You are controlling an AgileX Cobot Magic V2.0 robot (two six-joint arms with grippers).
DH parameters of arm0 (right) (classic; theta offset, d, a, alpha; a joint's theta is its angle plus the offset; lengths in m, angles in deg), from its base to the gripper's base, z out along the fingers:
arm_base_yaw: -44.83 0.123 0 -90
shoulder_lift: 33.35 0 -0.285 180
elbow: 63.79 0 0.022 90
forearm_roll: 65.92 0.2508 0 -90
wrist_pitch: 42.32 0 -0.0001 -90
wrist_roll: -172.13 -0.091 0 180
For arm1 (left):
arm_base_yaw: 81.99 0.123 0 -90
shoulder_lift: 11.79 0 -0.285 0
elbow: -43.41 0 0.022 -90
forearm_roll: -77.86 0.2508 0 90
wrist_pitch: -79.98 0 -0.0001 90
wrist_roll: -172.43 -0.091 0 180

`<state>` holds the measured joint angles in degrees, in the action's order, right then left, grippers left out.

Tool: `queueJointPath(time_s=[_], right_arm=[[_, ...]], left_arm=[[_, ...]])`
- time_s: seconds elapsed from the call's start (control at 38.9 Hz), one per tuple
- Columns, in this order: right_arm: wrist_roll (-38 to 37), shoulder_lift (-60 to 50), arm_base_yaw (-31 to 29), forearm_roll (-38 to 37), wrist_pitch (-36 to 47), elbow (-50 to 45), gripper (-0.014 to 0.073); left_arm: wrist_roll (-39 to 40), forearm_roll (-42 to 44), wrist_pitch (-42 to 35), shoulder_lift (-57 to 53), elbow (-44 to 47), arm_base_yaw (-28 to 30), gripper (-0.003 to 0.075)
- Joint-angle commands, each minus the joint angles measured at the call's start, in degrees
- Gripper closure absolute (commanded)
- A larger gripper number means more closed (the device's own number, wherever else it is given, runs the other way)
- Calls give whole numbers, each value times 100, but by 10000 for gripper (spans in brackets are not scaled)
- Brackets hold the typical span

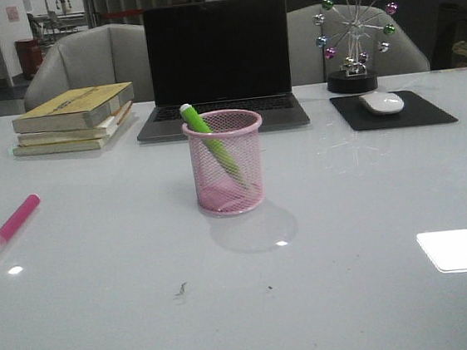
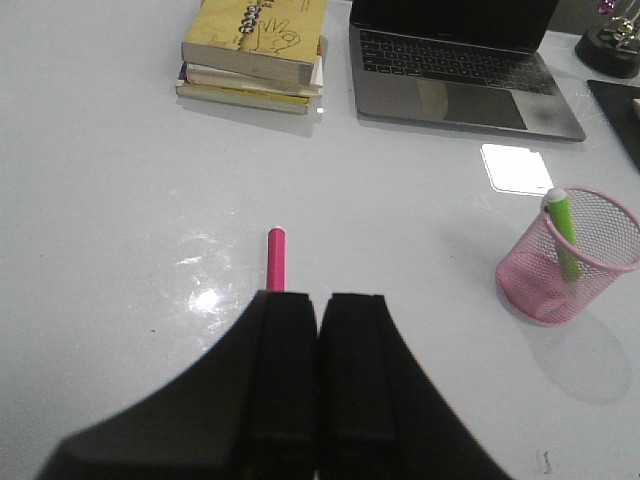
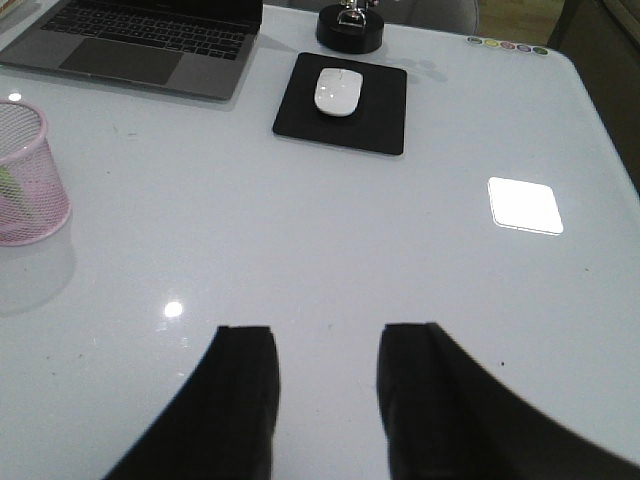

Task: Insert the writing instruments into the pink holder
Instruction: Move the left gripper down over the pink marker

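On the far left of the white table (image 1: 107, 322), at about 9 o'clock from the pink holder (image 1: 226, 163), the magenta highlighter (image 1: 9, 229) lies flat, well apart from the cup. In the front view its long axis runs from 8 o'clock to 2 o'clock, with the pale translucent cap at the near-left end and the pink barrel end aimed toward the middle of the table. In the left wrist view the left hand (image 2: 318, 310) hangs above that marker with its two black fingers pressed together, nothing between them; only the far end of the barrel shows just beyond the fingertips, its axis running straight away from the hand.

Behind the marker, at the table's far-left side, sits a stack of books (image 1: 75, 118). Near the centre stands the pink mesh holder, upright, just in front of the open laptop (image 1: 219, 68). The green highlighter (image 1: 212, 145) is inside it, tilted: its solid green barrel end rises above the rim at roughly 11 o'clock, leaning on the far-left side of the rim, and its lower end rests on the base toward 5 o'clock.

At about 2 o'clock from the holder a white mouse (image 1: 382, 102) rests on a black mouse pad (image 1: 394, 112), with a ball-tipped wheel ornament (image 1: 356, 41) just behind it. The right hand (image 3: 327, 365) hovers over bare table at the right, fingers spread apart and holding nothing.
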<state>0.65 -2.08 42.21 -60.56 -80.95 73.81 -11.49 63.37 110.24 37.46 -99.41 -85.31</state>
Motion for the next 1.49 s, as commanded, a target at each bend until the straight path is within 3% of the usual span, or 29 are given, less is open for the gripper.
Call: queueJointPath(time_s=[0.0,0.26,0.59,0.69,0.85,0.95,1.26,1.46], right_arm=[[13,36,-26,-23,453,137,217],[13,36,-26,-23,453,137,217],[13,36,-26,-23,453,137,217],[13,36,-26,-23,453,137,217],[13,36,-26,-23,453,137,217],[13,36,-26,-23,453,137,217],[13,36,-26,-23,453,137,217],[13,36,-26,-23,453,137,217]], left_arm=[[18,-97,-401,10,-187,-25,627],[18,-97,-431,10,-187,-25,627],[18,79,-1221,56,-187,-25,622],[18,277,-1176,228,-187,-25,562],[10,286,-1203,506,-200,-25,374],[10,371,-1218,798,-338,-25,291],[10,586,-1046,2201,-1383,-25,283],[10,599,-161,3518,-2467,-25,283]])
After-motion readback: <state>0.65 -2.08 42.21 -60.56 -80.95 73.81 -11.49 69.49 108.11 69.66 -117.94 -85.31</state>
